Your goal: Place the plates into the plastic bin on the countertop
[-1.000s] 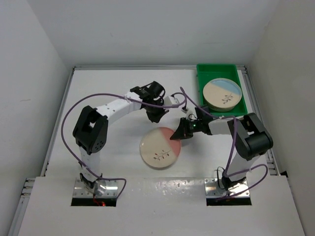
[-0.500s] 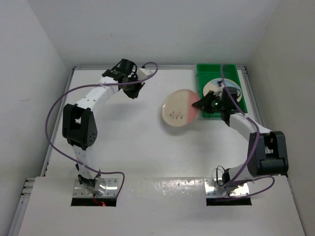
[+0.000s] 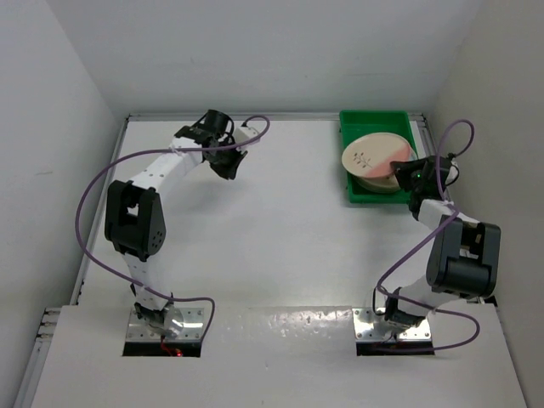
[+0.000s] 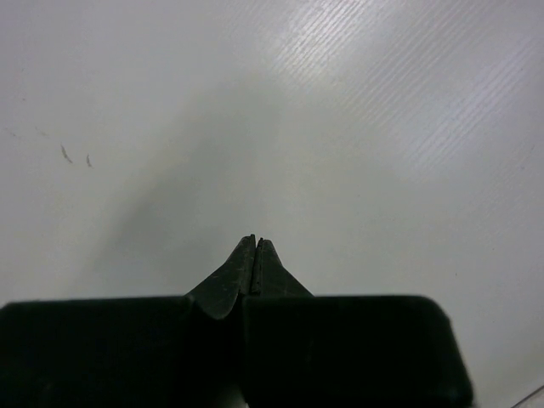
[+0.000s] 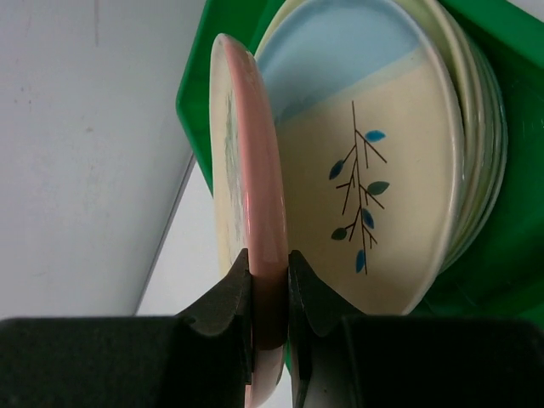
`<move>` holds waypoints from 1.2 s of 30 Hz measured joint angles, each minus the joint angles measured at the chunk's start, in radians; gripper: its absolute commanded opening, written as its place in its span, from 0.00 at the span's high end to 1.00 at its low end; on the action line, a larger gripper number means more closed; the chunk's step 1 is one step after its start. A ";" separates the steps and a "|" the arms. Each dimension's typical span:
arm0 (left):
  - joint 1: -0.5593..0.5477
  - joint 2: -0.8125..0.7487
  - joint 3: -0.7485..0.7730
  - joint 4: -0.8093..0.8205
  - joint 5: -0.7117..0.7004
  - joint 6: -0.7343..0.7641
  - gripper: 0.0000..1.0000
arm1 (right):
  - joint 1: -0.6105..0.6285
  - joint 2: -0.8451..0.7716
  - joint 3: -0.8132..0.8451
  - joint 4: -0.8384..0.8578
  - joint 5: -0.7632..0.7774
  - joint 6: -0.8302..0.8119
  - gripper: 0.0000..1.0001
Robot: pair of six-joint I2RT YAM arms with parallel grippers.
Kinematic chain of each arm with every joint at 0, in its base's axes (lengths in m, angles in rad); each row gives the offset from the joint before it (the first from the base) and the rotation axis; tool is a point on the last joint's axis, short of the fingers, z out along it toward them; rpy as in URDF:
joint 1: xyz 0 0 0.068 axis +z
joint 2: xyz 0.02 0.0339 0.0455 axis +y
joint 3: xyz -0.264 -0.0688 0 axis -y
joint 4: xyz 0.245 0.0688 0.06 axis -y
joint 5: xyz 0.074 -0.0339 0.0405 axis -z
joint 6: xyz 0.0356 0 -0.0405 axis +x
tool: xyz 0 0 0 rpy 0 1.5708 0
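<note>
The pink-edged plate (image 5: 255,195) hangs tilted over the green bin (image 3: 374,121), just above the stacked plates (image 5: 374,153) lying in it. Its rim is pinched between the right fingers (image 5: 223,302). The left fingers (image 4: 229,285) are pressed together, holding nothing, above the white surface (image 3: 280,238) at far left.
</note>
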 measured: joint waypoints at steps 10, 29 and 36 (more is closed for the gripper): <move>0.019 0.000 0.000 0.000 0.026 -0.003 1.00 | -0.012 -0.004 -0.032 0.017 0.064 0.000 0.97; 0.026 0.000 -0.002 0.000 0.054 -0.003 1.00 | -0.100 0.067 -0.016 0.100 -0.030 0.078 1.00; 0.026 0.000 -0.006 0.002 0.071 -0.003 1.00 | -0.113 0.066 -0.009 0.075 -0.008 0.006 0.59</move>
